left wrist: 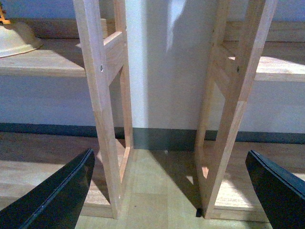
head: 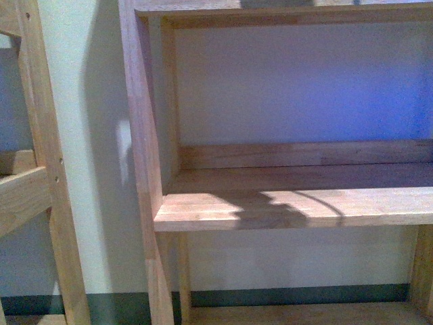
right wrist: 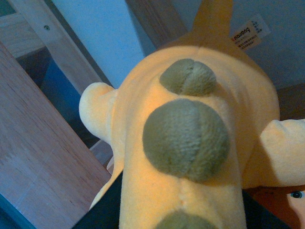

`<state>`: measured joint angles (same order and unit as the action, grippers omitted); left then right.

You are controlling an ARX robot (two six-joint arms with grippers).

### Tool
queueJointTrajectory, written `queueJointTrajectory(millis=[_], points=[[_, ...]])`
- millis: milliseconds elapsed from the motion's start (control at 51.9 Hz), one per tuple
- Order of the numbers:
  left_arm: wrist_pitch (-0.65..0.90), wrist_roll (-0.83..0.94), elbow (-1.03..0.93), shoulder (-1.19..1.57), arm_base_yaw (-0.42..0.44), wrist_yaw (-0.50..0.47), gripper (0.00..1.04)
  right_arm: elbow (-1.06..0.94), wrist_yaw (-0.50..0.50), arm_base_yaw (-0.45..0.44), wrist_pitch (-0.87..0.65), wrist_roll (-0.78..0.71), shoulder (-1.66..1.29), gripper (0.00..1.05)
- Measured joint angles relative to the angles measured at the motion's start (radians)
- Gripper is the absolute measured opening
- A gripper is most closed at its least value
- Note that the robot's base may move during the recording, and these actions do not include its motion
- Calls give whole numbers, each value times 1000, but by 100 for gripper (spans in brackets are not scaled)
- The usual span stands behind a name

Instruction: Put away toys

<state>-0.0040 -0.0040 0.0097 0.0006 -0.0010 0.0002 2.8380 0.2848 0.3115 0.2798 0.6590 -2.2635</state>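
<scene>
The plush toy (right wrist: 190, 133) fills the right wrist view: yellow-orange, soft, with olive-brown round bumps along its back and a white tag near its tail. My right gripper (right wrist: 178, 217) is shut on it, dark fingers pressing both sides of its body. A black bead eye (right wrist: 296, 194) shows at the frame's corner. My left gripper (left wrist: 167, 191) is open, its two black fingers (left wrist: 57, 195) wide apart with nothing between them, held up in front of the shelves. Neither arm nor the toy appears in the front view.
A wooden shelf unit stands ahead with a bare shelf board (head: 298, 200). A second unit's post (head: 40, 156) is at the left. Two upright wooden posts (left wrist: 102, 105) face the left gripper. A cream bowl (left wrist: 16, 40) sits on a shelf.
</scene>
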Motion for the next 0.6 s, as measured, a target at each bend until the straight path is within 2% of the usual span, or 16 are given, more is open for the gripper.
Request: queueJointTrajectory(millis=[58, 77, 96, 135, 173, 193, 366, 597], points=[[0, 0, 0, 0, 0, 0, 98, 22, -5, 4, -6, 0, -10, 42], [0, 0, 0, 0, 0, 0, 98, 22, -5, 4, -6, 0, -10, 42], [0, 0, 0, 0, 0, 0, 98, 29, -6, 5, -10, -1, -12, 49], [0, 0, 0, 0, 0, 0, 98, 37, -9, 6, -14, -2, -13, 53], [0, 0, 0, 0, 0, 0, 98, 38, -12, 6, -32, -12, -11, 65], [0, 0, 0, 0, 0, 0, 98, 31, -13, 6, -40, -14, -6, 66], [0, 0, 0, 0, 0, 0, 98, -193, -18, -7, -158, -55, 134, 98], [0, 0, 0, 0, 0, 0, 98, -433, 5, -60, -265, -73, 310, 98]])
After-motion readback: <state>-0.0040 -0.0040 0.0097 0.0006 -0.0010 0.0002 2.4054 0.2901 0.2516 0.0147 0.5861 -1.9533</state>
